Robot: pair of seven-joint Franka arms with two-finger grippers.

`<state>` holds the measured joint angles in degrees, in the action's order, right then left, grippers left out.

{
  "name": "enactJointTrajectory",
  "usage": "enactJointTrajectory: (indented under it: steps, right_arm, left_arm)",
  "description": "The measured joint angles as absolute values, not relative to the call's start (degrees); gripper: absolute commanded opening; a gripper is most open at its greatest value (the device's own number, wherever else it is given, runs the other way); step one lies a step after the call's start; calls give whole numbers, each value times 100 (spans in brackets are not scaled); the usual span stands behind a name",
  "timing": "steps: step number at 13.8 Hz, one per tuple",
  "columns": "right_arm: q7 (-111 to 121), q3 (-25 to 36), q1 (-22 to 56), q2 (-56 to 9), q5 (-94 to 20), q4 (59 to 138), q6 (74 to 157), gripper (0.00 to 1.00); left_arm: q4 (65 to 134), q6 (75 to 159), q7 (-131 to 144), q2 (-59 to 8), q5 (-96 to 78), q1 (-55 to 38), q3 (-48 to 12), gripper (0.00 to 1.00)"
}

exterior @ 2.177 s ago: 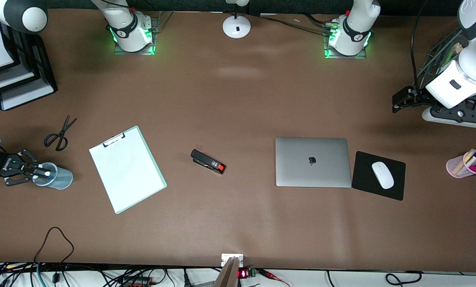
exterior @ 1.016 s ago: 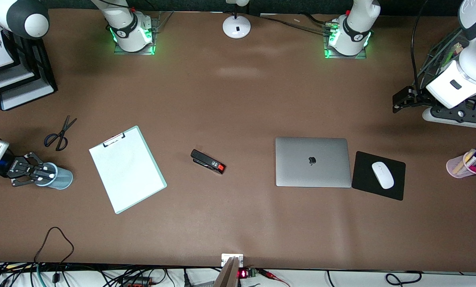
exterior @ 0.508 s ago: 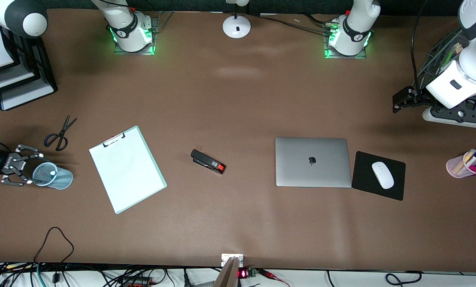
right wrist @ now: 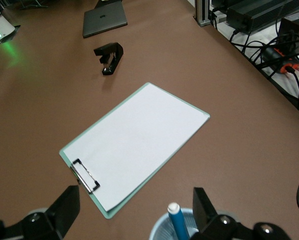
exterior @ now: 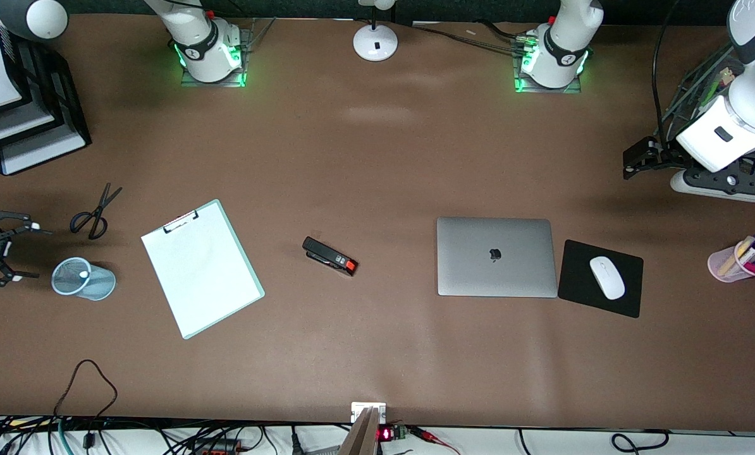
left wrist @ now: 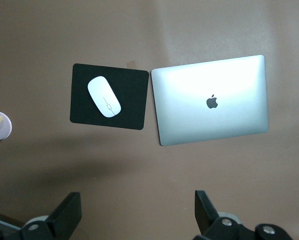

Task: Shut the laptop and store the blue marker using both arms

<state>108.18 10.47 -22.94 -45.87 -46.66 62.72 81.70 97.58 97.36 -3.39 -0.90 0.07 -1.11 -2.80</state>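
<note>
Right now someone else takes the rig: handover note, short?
Right gripper: open, empty, near the right arm's end of the table, beside the mesh cup.
Left gripper: open, empty, up in the air near the left arm's end; that arm waits.
Laptop: lid shut, flat on the table beside the mouse pad.
Blue marker: standing in the mesh cup, whitish end up.
Done: laptop closed, marker stored.
Left: nothing visible on the job itself; both arms could go to rest.
</note>
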Motion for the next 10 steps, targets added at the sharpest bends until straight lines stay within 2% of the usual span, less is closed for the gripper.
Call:
enactJointTrajectory:
  steps: [4,10]
  right_arm:
    - [9806,1045,-1939,-4254,-4225,5900,7860,100]
    - [8023,1035,-1040,-3708,-3486,5826,7846,100]
  left_arm:
    - [9758,9735,-339,-90,7,-111,-276,100]
    - [9758,9735,-339,-90,7,-108,-258,100]
